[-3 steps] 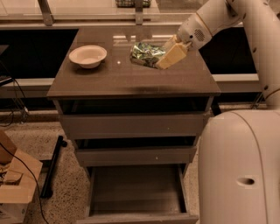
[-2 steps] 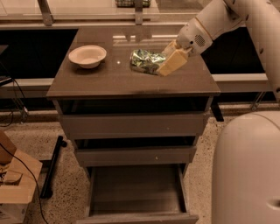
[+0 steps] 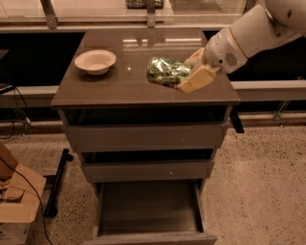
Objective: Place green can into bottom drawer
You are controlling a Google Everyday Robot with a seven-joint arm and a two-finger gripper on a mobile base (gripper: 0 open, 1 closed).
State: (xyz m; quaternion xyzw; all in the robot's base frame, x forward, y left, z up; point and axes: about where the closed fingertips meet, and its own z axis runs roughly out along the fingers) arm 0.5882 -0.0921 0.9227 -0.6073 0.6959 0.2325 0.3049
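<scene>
The green can [image 3: 164,71] is held on its side over the right of the cabinet top [image 3: 119,86], well above its surface. My gripper [image 3: 184,73] reaches in from the right and is shut on the can's right end, with one cream finger [image 3: 196,79] in front and the other behind. The bottom drawer [image 3: 148,208] is pulled out below the cabinet front, with its floor bare. The two shallower drawers above it stand slightly open.
A cream bowl [image 3: 95,61] sits at the cabinet top's left rear. A cardboard box [image 3: 16,203] and cables lie on the floor at the lower left. A ledge with metal posts [image 3: 150,12] runs behind the cabinet.
My gripper has moved toward the cabinet's front edge and the green can has moved with it. The robot's white body has left the lower right of the view.
</scene>
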